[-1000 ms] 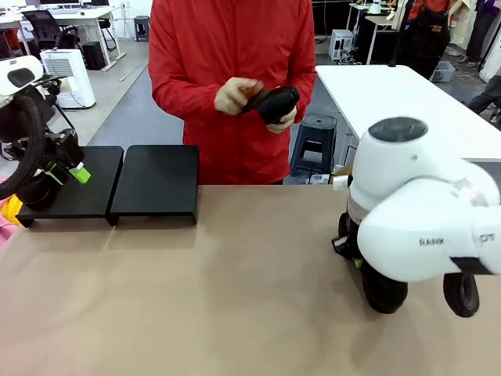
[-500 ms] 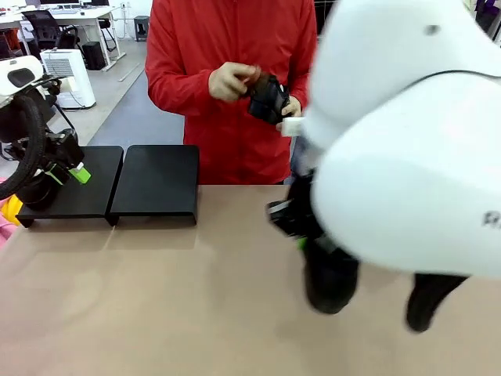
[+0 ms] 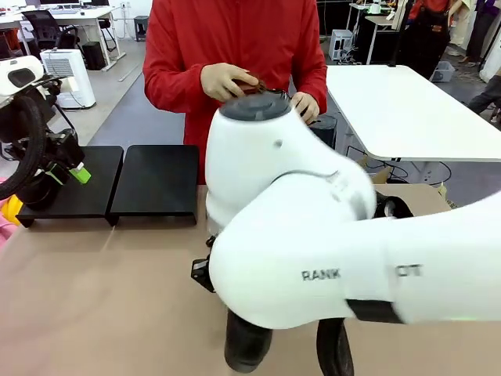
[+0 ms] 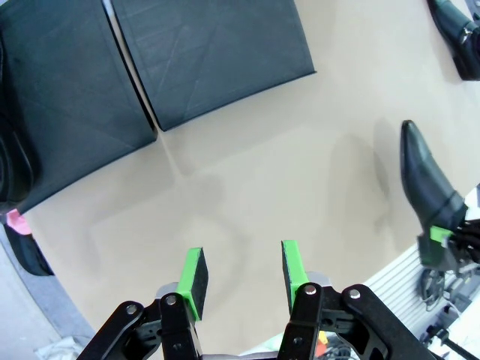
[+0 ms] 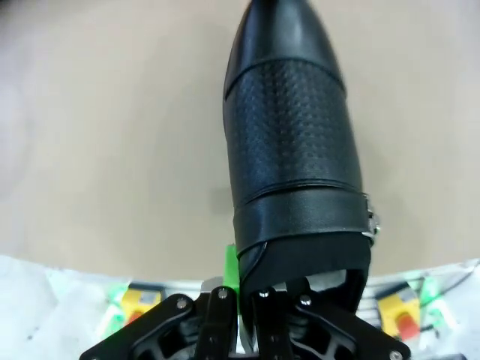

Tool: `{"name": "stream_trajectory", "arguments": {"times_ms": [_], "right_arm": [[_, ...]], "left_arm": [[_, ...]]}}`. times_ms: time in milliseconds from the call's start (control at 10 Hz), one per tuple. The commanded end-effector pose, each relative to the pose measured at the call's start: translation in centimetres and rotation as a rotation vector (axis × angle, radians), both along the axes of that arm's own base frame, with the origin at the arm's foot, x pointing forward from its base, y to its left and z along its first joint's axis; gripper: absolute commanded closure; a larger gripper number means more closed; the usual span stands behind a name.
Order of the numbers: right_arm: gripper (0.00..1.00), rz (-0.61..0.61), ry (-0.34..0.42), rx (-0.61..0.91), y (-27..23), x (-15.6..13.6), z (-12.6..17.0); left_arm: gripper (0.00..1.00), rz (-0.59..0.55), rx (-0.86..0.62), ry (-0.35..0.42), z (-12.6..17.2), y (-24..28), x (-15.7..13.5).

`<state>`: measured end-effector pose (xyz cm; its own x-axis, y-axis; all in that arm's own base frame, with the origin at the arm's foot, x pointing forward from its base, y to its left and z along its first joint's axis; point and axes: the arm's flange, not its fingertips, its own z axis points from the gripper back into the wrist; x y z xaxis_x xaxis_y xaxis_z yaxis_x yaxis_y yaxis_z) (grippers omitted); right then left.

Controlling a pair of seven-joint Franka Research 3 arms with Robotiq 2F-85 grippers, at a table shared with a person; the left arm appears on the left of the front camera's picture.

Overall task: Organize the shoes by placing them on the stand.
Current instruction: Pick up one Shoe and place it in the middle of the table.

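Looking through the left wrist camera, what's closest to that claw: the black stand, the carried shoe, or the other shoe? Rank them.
From the left gripper:
1. stand, upper left
2. carried shoe, right
3. other shoe, top right corner

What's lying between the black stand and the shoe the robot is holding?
Nothing: in the left wrist view, only bare table lies between the stand and the held shoe.

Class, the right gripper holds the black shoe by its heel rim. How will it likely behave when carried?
The shoe is probably stiff: it holds its shape hanging by the heel. Its glossy toe looks slippery, and the right gripper, pinching only the heel rim, may let it swing or slip.
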<state>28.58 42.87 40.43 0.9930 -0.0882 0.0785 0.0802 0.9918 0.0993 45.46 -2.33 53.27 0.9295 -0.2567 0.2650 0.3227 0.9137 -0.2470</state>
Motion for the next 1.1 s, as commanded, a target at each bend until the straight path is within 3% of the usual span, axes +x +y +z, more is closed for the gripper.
{"name": "stream_trajectory", "arguments": {"times_ms": [0,200,700,800,1000], "right_arm": [[1.00,-0.040,-0.070,-0.010,1.7,1.0,-0.4],[1.00,-0.027,-0.107,0.014,1.9,2.0,-2.0],[1.00,0.013,-0.094,0.005,2.3,4.5,-5.1],[0.88,0.005,-0.095,0.011,2.3,4.7,-4.8],[0.48,-0.009,-0.087,0.028,1.8,4.8,-4.1]], "left_arm": [[0.46,0.001,-0.010,-0.011,-0.1,0.1,-0.2],[0.46,0.001,-0.010,-0.011,-0.1,0.1,-0.2],[0.46,0.001,-0.010,-0.011,-0.1,0.1,-0.2],[0.46,0.001,-0.010,-0.011,-0.1,0.1,-0.2],[0.46,0.001,-0.010,-0.011,-0.1,0.1,-0.2]]}}
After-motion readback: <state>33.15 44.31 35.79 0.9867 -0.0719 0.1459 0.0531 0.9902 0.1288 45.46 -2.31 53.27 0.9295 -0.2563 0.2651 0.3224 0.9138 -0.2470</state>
